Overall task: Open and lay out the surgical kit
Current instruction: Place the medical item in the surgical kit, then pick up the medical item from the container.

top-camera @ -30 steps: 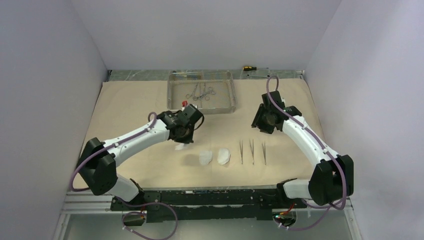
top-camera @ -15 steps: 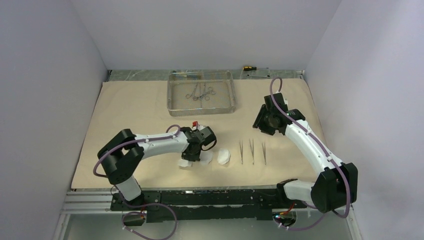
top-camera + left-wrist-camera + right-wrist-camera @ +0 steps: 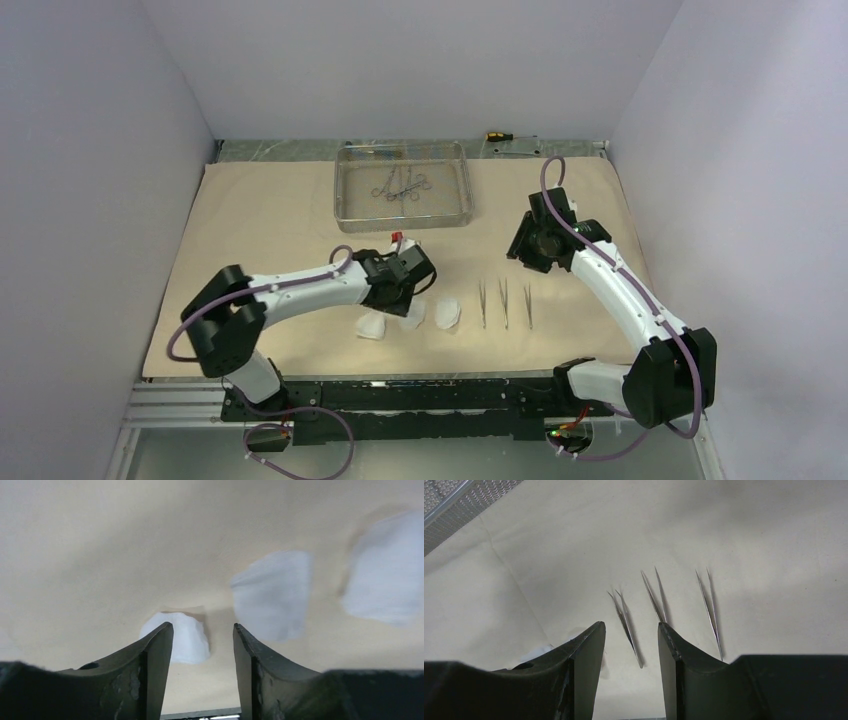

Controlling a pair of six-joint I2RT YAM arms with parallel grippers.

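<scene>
Surgical kit's beige wrap cloth (image 3: pixel 260 220) lies open and flat over the bench (image 3: pixel 270 150). At the middle of the cloth's far edge I see the wire-mesh tray (image 3: pixel 404 221), with the ring-handled clamps (image 3: pixel 402 186) bunched together inside it. Toward the cloth's near edge three white gauze pads (image 3: pixel 413 318) lie in a row. Just to their right, three tweezers (image 3: pixel 504 303) lie side by side, apart from one another.

My left gripper (image 3: pixel 202 630) hangs low over the leftmost pad (image 3: pixel 192 640). Its fingers (image 3: pixel 157 650) are parted with nothing between them, and the pad rests on the cloth. My right gripper (image 3: pixel 629 627) is up over the right part of the cloth, looking down at the tweezers. Its fingers are also spread and hold nothing. A yellow-handled screwdriver (image 3: pixel 497 134) lies by the bench's far edge, off the cloth.
</scene>
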